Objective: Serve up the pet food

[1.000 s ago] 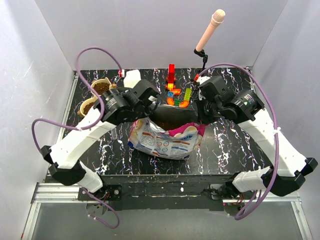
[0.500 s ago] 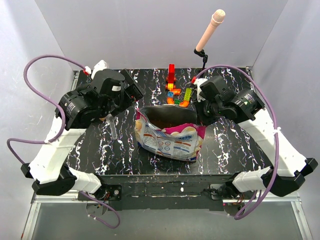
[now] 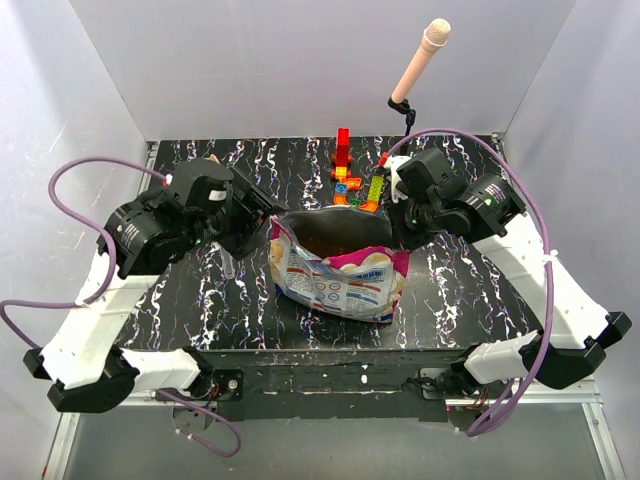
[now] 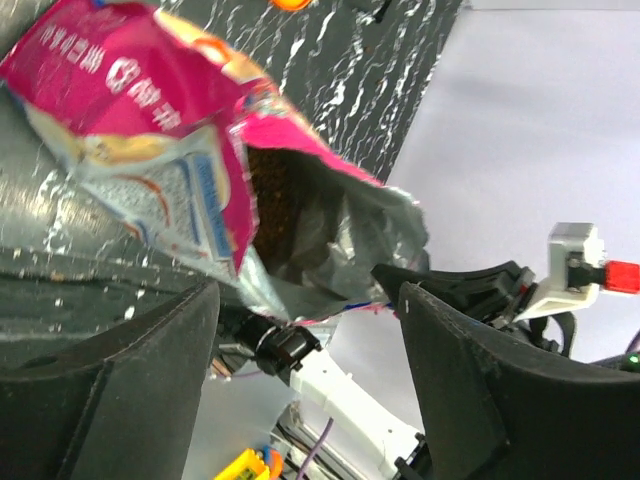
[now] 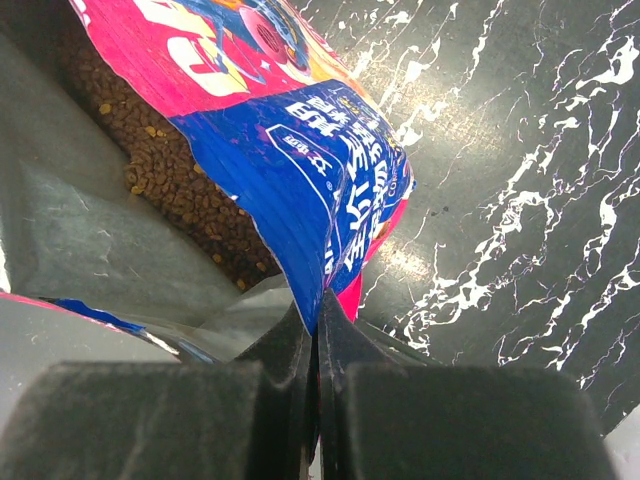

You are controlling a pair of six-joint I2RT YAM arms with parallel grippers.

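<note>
The pet food bag point(image 3: 335, 272) stands mouth up in the middle of the table, white, blue and pink, with silver lining. Brown kibble point(image 5: 150, 150) lies inside it and also shows as a dark mass point(image 4: 285, 215) in the left wrist view. My right gripper point(image 3: 393, 232) is shut on the bag's right top edge; its fingertips point(image 5: 318, 312) pinch the blue foil point(image 5: 300, 170). My left gripper point(image 3: 262, 215) hangs just left of the bag and stands open point(image 4: 310, 330), nothing between its fingers, the bag point(image 4: 170, 130) ahead of it.
Bright toy blocks point(image 3: 352, 185) lie behind the bag at the back of the black marbled table point(image 3: 450, 290). A pink microphone point(image 3: 418, 62) stands at the back right. A small clear object point(image 3: 228, 264) lies under the left arm. White walls close in both sides.
My left gripper let go of the bag's left edge, opened and rose a little. The bag's mouth now stands more upright. The right gripper kept its hold.
</note>
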